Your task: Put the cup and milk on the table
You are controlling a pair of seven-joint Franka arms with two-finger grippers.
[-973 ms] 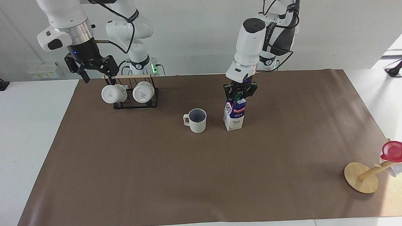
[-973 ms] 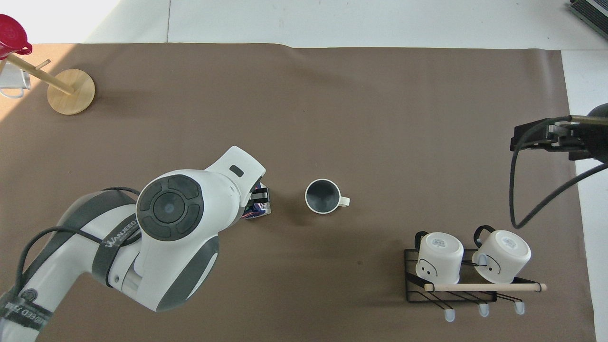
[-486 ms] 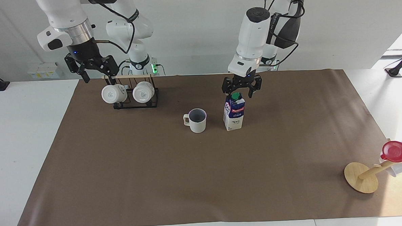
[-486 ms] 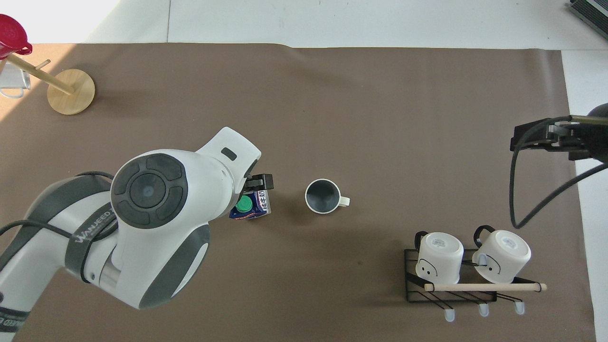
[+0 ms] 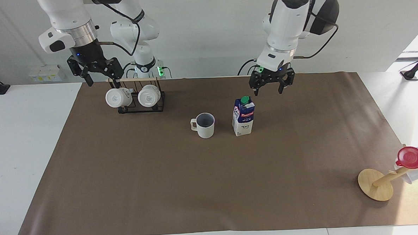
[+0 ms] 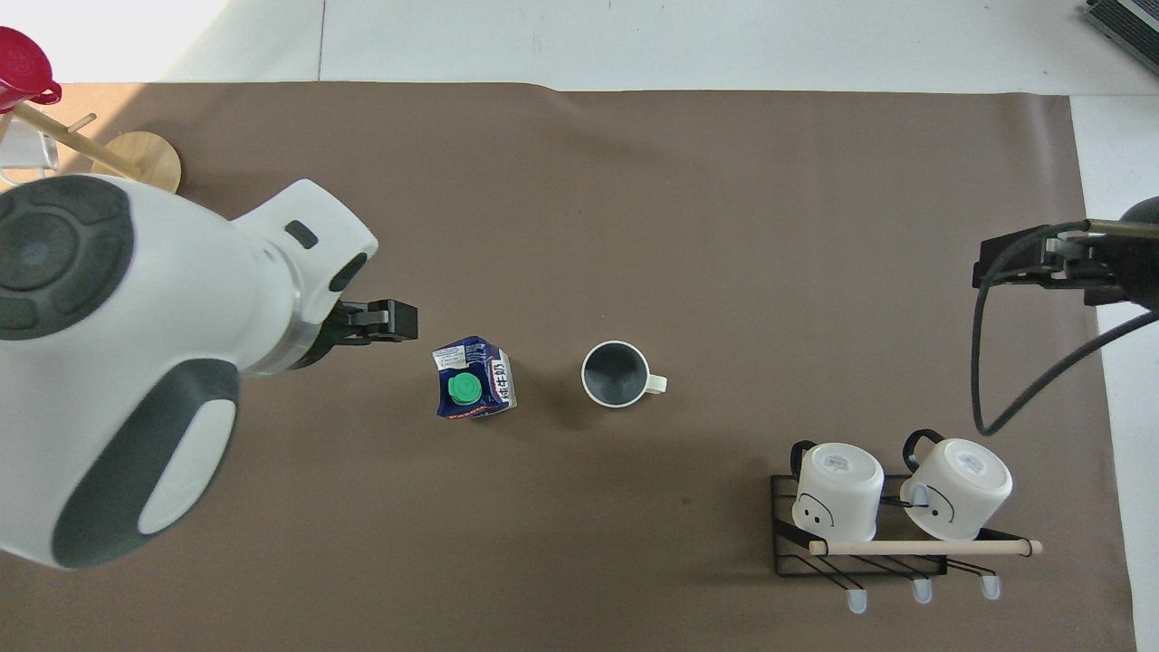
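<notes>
Looking from the robots' end outward, we are seeing the left gripper (image 5: 272, 87) hanging in the air over bare brown paper mat (image 5: 212, 188), its black fingers (image 5: 257, 91) spread open and holding nothing. The tall white and dark-blue milk carton with a green screw cap (image 5: 243, 116) is standing upright on the mat, apart from those fingers, below them and toward the right arm's end. Just beside the carton, further toward the right arm's end and not touching it, the cream-white ribbed mug with a grey-blue inside (image 5: 204, 125) is sitting upright, its small loop handle pointing away from the carton.

We are finding the right gripper (image 5: 94, 70) waiting in the air by the black wire rack (image 5: 141, 102), fingers parted and empty; two smiley-faced white glossy mugs (image 5: 118, 97) are resting bottom-up on the rack. From overhead, the left arm's rounded white casing is covering part of the mat.

Farthest out, at the left arm's end of the large white table (image 5: 23, 146), a round-based wooden stand (image 5: 375, 184) is standing upright, carrying a red cup (image 5: 411, 157) partly cut off by the edge.
</notes>
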